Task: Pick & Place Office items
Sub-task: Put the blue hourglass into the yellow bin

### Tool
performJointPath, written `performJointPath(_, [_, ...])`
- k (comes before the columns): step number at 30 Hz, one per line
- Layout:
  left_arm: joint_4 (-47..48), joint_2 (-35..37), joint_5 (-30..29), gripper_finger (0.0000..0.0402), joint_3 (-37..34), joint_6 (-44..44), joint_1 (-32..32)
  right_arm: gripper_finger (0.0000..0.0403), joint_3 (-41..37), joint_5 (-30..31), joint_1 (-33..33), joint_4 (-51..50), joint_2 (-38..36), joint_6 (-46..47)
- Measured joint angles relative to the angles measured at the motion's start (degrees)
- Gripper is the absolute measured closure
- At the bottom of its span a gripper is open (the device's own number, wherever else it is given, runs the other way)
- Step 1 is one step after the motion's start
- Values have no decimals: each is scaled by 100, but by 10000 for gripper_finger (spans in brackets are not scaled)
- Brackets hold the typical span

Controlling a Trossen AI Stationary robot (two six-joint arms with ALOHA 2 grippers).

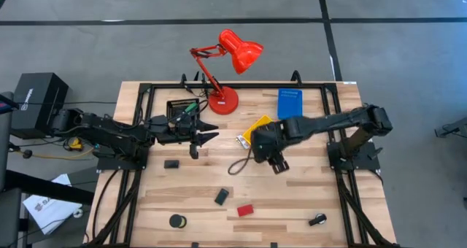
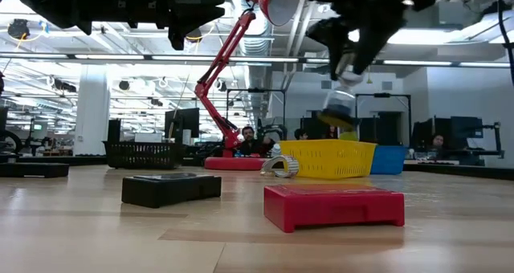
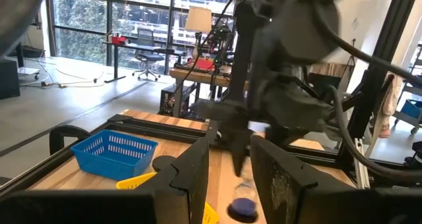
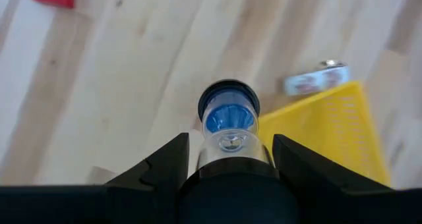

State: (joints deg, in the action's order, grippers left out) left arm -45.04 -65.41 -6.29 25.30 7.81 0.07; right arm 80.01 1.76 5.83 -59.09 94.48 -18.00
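My right gripper [image 1: 276, 163] hovers above the table at the near corner of the yellow tray [image 1: 259, 126], shut on a clear cylinder with a blue and black end [image 4: 229, 118]. My left gripper [image 1: 211, 130] is open and empty, held high beside the black tray [image 1: 182, 109]. Flat on the wood lie two black blocks [image 1: 171, 163] [image 1: 221, 196], a red block [image 1: 244, 210], a black tape roll [image 1: 177, 221] and a small black item [image 1: 317, 219]. A silvery clip [image 1: 241, 140] lies against the yellow tray. My right gripper holds the clear cylinder by its upper part [image 4: 231, 151], one finger on either side. The fingers come from above, pointing down. The cylinder hangs below them [image 2: 339, 111], blue end lowest, lifted clear of the table and above the yellow tray's rim [image 2: 328, 144].
The red desk lamp stands on its base [image 1: 222, 101] at the far edge, between the black tray and the blue tray [image 1: 289, 103]. A thin dark cord loops in the air [image 1: 239, 164] left of my right gripper. Bare wood lies between the scattered items toward the near edge.
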Motion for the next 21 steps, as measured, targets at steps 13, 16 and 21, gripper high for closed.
performJointPath(13, [0, 0, -17, 294, 0, -3, -2, 208, 27, -20, -1488, 277, 339, -1214])
performJointPath(16, [1, 0, -17, 294, 0, -182, 1, 208, 22, -17, -1680, 206, 643, -1512])
performJointPath(21, [0, 0, -15, 294, 0, -304, 1, 208, 24, -22, -1842, 223, 968, -1884])
